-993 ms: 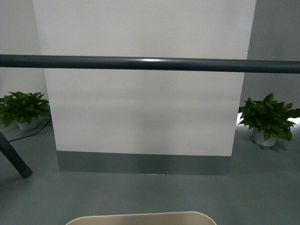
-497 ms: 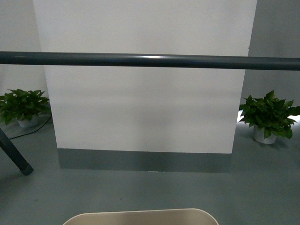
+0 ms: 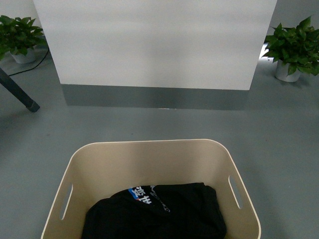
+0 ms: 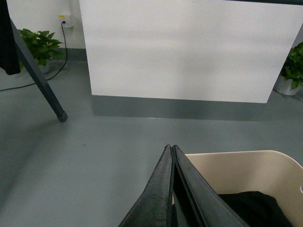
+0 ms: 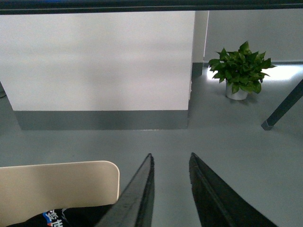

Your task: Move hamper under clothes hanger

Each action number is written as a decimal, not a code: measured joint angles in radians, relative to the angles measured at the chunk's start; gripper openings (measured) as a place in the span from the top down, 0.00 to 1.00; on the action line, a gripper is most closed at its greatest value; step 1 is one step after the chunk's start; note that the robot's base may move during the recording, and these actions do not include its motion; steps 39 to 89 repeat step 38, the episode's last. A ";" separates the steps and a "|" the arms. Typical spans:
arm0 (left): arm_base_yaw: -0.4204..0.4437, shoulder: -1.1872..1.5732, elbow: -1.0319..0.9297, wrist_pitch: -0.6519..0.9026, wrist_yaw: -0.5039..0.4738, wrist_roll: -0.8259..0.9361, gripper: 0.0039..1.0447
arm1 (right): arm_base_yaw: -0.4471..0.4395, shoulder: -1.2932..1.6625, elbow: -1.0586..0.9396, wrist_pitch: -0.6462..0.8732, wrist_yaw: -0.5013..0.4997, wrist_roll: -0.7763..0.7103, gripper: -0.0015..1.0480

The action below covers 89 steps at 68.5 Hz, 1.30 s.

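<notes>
The beige hamper (image 3: 149, 159) stands on the grey floor at the bottom of the front view, with a slot handle in each short side and a black garment (image 3: 159, 211) inside. It also shows in the left wrist view (image 4: 246, 172) and the right wrist view (image 5: 52, 187). Of the clothes hanger only a dark leg (image 3: 20, 94) shows at the left in the front view; a leg (image 4: 40, 78) shows in the left wrist view, and its bar (image 5: 142, 4) and a leg (image 5: 284, 109) in the right wrist view. My left gripper (image 4: 170, 147) is shut and empty above the hamper's left end. My right gripper (image 5: 171, 157) is open and empty beside the hamper's right end.
A white panel with a grey base (image 3: 154, 50) stands straight ahead. A potted plant (image 3: 20, 37) sits at the far left and another potted plant (image 3: 294, 47) at the far right. A black cable (image 4: 64, 52) runs from a wall socket.
The front view has tilted down: the hanger's bar has left the top of the picture and most of the hamper with the black garment has come into view.
</notes>
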 joint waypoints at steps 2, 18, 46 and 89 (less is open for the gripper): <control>0.000 0.000 0.000 0.000 0.000 0.000 0.97 | 0.000 0.000 0.000 0.000 0.000 0.000 0.70; 0.000 0.000 0.000 0.000 0.000 -0.001 0.60 | 0.000 0.000 0.000 0.000 0.000 0.000 0.33; 0.000 0.000 0.000 0.000 0.000 -0.001 0.09 | 0.000 0.000 0.000 0.000 0.000 0.000 0.08; 0.000 0.000 0.000 0.000 0.000 -0.001 0.09 | 0.000 0.000 0.000 0.000 0.000 0.000 0.08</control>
